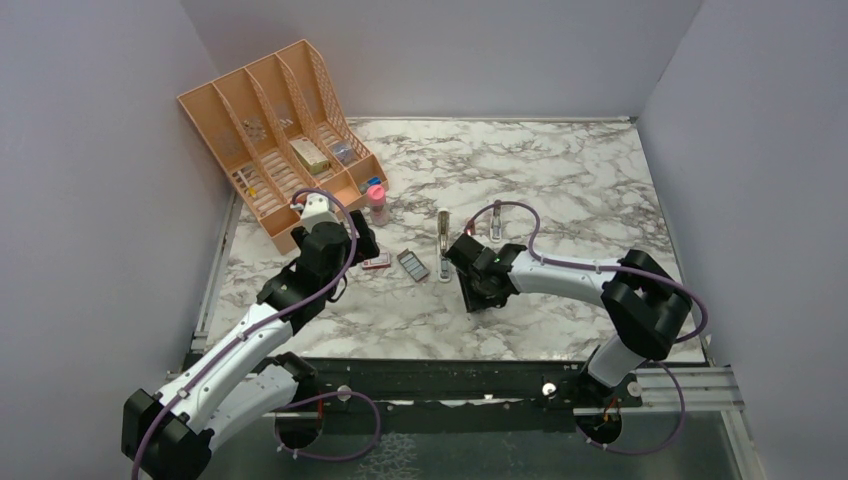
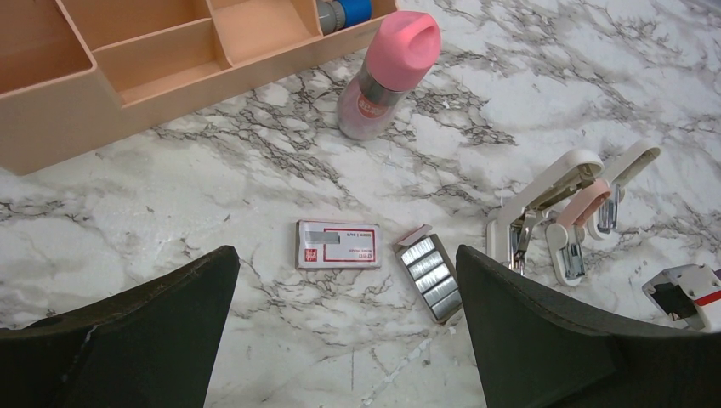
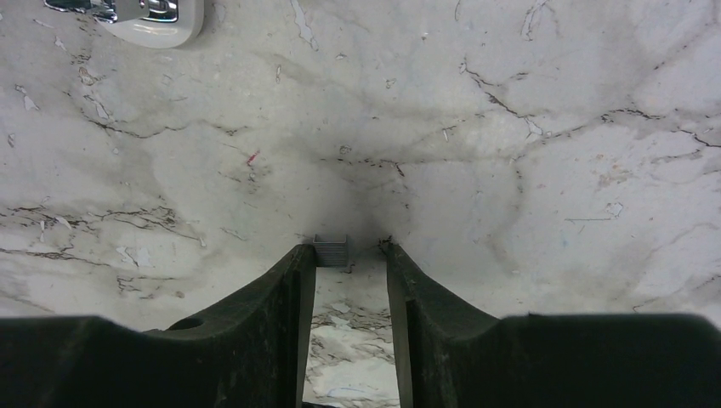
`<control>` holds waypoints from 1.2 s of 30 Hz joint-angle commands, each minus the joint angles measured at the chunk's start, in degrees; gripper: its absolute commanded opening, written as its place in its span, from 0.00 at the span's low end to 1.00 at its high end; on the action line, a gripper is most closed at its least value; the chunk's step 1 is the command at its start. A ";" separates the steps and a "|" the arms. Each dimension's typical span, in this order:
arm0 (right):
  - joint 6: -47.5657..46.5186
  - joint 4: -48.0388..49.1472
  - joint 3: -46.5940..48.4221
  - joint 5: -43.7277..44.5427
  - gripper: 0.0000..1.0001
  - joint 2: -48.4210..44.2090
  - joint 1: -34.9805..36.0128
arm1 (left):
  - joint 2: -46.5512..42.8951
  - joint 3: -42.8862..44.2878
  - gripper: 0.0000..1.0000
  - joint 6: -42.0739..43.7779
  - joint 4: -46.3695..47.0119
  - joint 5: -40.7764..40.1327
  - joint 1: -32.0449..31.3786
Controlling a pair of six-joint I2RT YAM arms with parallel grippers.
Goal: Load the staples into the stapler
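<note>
The stapler [image 2: 553, 212] lies swung open on the marble, white with metal parts; it also shows in the top view [image 1: 443, 245]. The grey tray of staples [image 2: 432, 276] lies beside the red-and-white sleeve [image 2: 337, 245]. My left gripper [image 2: 344, 280] is open and empty, hovering just near of the sleeve and tray. My right gripper [image 3: 350, 251] points down at the table with its jaws a little apart. A short strip of staples [image 3: 331, 251] lies on the marble at the tips, against the left finger and not clamped.
A pink-capped bottle [image 2: 387, 76] stands by the peach desk organizer [image 2: 127, 76] at the back left. Two smaller staplers, one partly pink and one white, lie right of the stapler. A corner of the stapler [image 3: 144, 13] shows in the right wrist view.
</note>
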 commanded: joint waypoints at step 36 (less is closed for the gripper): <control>2.76 -2.27 4.28 0.57 0.27 3.64 -0.11 | -0.11 -0.32 0.99 -0.08 1.07 0.51 0.30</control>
